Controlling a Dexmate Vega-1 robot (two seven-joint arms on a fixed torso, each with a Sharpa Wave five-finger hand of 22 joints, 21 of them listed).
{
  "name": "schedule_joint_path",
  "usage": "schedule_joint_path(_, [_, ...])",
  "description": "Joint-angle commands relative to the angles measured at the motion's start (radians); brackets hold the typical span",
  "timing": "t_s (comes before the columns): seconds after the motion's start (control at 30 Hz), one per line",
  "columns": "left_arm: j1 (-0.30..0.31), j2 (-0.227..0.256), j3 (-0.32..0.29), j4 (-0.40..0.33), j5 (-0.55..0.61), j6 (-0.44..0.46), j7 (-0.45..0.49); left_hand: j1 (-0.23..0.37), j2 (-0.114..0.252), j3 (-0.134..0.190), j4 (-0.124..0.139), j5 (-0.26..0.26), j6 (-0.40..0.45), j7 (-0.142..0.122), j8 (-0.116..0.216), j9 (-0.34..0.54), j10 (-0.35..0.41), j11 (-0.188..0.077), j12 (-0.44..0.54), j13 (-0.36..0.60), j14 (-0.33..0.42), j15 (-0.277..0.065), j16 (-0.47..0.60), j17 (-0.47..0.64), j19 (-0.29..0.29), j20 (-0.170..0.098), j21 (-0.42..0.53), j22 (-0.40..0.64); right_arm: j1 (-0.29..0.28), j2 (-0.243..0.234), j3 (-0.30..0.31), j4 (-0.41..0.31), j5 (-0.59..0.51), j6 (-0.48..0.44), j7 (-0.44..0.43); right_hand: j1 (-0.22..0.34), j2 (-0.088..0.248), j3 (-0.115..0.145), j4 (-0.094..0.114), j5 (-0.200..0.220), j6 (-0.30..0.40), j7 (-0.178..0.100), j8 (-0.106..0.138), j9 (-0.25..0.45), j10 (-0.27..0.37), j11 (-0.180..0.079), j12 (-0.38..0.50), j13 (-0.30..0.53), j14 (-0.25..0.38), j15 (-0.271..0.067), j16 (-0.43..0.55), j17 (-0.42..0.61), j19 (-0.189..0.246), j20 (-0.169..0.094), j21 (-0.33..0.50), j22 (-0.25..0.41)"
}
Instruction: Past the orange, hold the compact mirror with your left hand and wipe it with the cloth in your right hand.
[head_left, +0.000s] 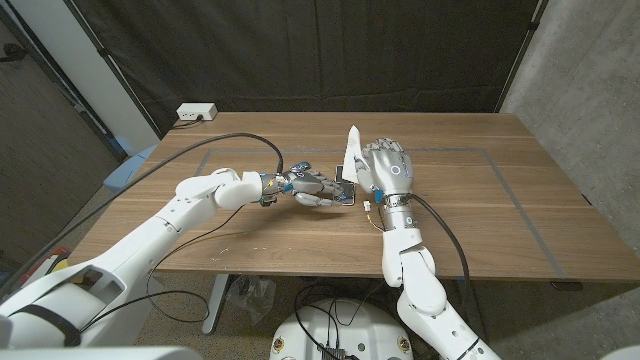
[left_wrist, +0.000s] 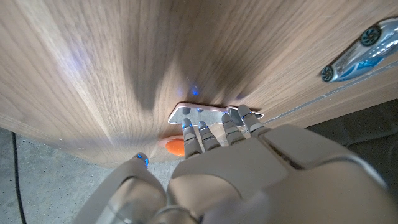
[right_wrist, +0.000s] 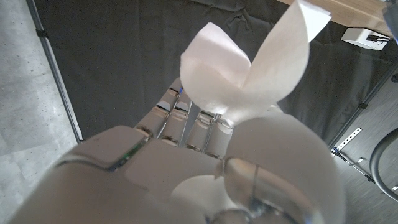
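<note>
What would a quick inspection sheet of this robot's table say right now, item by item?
Surface: wooden table with dark taped lines.
Job's things: compact mirror under the left fingers; white cloth sticking up from the right robot hand; orange partly hidden beside the mirror.
Clutter: blue toy car.
Hands: left robot hand on the mirror; right robot hand gripping the cloth.
Cables: black cables along both arms.
Surroundings: black curtain, white power strip.

The head view looks down over the whole surface. Each wrist view sits close behind its own hand. Head and left wrist views share the compact mirror.
</note>
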Motion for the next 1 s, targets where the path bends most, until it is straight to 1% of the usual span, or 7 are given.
schedule_joint_path(0.03, [0.009, 0.000, 0.003, -0.020, -0.003, 0.026, -0.029, 0.001, 0.083, -0.004, 0.000, 0.008, 0.008, 0.011, -0.001, 0.003, 0.009, 0.005, 0.010, 0.002, 0.007, -0.117, 0.003, 0.001, -0.051, -0.001, 0.008, 0.002, 0.074, -0.012, -0.015, 0.030, 0.025, 0.047, 0.015, 0.015, 0.003, 0.008, -0.001, 0.001, 0.020, -0.008, 0.003, 0.005, 0.002, -0.013, -0.004, 0.001, 0.008, -0.174, 0.001, 0.003, 0.014, -0.022, 0.010, 0.004])
schedule_joint_path(0.27, [0.012, 0.001, 0.005, -0.026, 0.003, 0.028, -0.026, 0.001, 0.082, -0.005, 0.000, 0.009, 0.009, 0.012, -0.002, 0.003, 0.011, 0.005, 0.009, 0.002, 0.003, -0.119, -0.004, 0.000, -0.052, -0.001, 0.006, 0.002, 0.131, -0.006, -0.027, 0.084, 0.040, 0.064, 0.021, 0.029, 0.011, 0.005, -0.002, -0.001, 0.027, -0.010, 0.002, 0.004, 0.020, -0.016, -0.003, 0.001, 0.031, -0.180, 0.013, 0.010, 0.019, -0.026, 0.015, 0.005])
schedule_joint_path(0.53, [0.018, 0.002, 0.003, -0.034, 0.006, 0.036, -0.025, 0.002, 0.082, -0.005, 0.000, 0.009, 0.005, 0.013, -0.004, 0.003, 0.010, 0.008, 0.008, 0.002, 0.001, -0.119, -0.009, 0.000, -0.053, -0.001, 0.006, 0.002, 0.206, -0.002, -0.051, 0.169, 0.038, 0.059, 0.071, 0.039, 0.013, 0.000, -0.002, -0.003, 0.033, -0.011, 0.000, 0.003, 0.036, -0.018, -0.003, 0.002, 0.057, -0.182, 0.025, 0.017, 0.025, -0.032, 0.021, 0.005])
schedule_joint_path(0.57, [0.019, 0.003, 0.002, -0.036, 0.006, 0.037, -0.025, 0.002, 0.082, -0.005, 0.000, 0.009, 0.005, 0.013, -0.004, 0.003, 0.010, 0.008, 0.008, 0.002, 0.001, -0.120, -0.009, 0.000, -0.053, -0.001, 0.006, 0.002, 0.223, 0.001, -0.057, 0.192, 0.034, 0.054, 0.084, 0.041, 0.013, 0.000, -0.003, -0.003, 0.034, -0.011, 0.000, 0.003, 0.036, -0.018, -0.003, 0.002, 0.057, -0.182, 0.025, 0.017, 0.026, -0.033, 0.022, 0.005])
schedule_joint_path(0.73, [0.019, 0.004, 0.001, -0.035, 0.008, 0.037, -0.021, 0.001, 0.082, -0.006, 0.001, 0.010, 0.011, 0.016, -0.003, 0.003, 0.015, 0.009, 0.009, 0.002, 0.002, -0.114, -0.012, -0.001, -0.054, -0.001, 0.005, 0.002, 0.264, 0.003, -0.076, 0.240, 0.031, 0.041, 0.115, 0.044, 0.012, -0.002, -0.003, -0.004, 0.037, -0.011, 0.000, 0.003, 0.040, -0.019, -0.004, 0.002, 0.061, -0.181, 0.025, 0.017, 0.027, -0.035, 0.024, 0.006])
schedule_joint_path(1.0, [0.019, 0.003, 0.002, -0.036, 0.010, 0.042, -0.023, 0.002, 0.082, -0.006, 0.000, 0.010, 0.017, 0.013, -0.002, 0.003, 0.022, 0.006, 0.011, 0.002, 0.008, -0.111, -0.015, -0.001, -0.051, -0.005, 0.006, 0.002, 0.317, 0.004, -0.105, 0.308, 0.030, 0.028, 0.128, 0.048, 0.010, -0.003, -0.004, -0.004, 0.040, -0.009, -0.001, 0.003, 0.043, -0.020, -0.005, 0.002, 0.063, -0.182, 0.023, 0.017, 0.028, -0.037, 0.025, 0.006])
